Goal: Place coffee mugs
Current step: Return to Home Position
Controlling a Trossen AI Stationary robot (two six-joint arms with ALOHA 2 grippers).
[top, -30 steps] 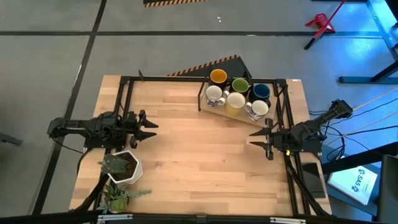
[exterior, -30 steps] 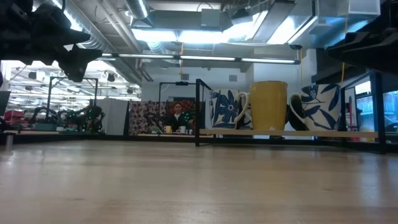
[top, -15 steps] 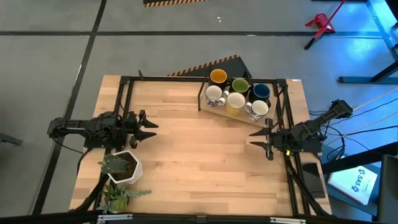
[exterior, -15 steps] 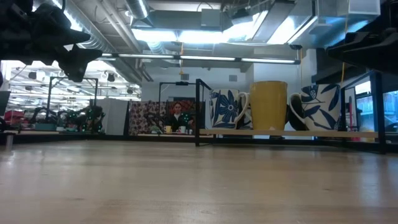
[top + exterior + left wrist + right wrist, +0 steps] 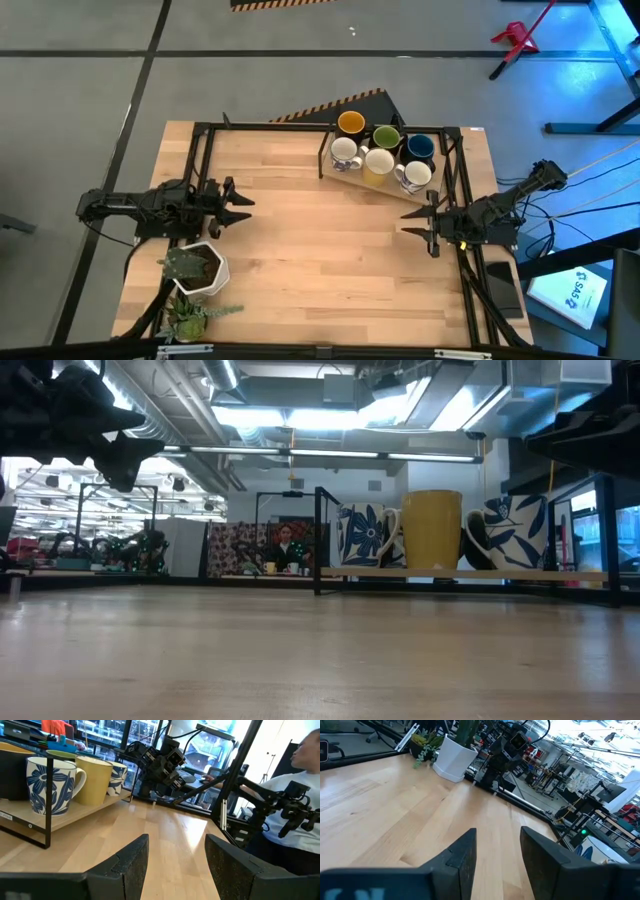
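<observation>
**Mugs on the shelf, both grippers empty**

High view: six mugs (image 5: pixel 379 160) stand packed in two rows on a shelf (image 5: pixel 340 171) at the far right of the table (image 5: pixel 320 280). The left gripper (image 5: pixel 240 208) sits at the left side near a plant pot (image 5: pixel 205 270). The right gripper (image 5: pixel 415 225) sits at the right side. Both point inward, apart from the mugs.

Low view: a blue-patterned mug (image 5: pixel 362 537), a yellow mug (image 5: pixel 432 530) and a second patterned mug (image 5: pixel 515 532) stand side by side on the shelf board.

Left wrist view: the fingers (image 5: pixel 131 865) are part open, with nothing between them.

Right wrist view: the fingers (image 5: pixel 462 857) are likewise part open and empty over bare wood.
</observation>
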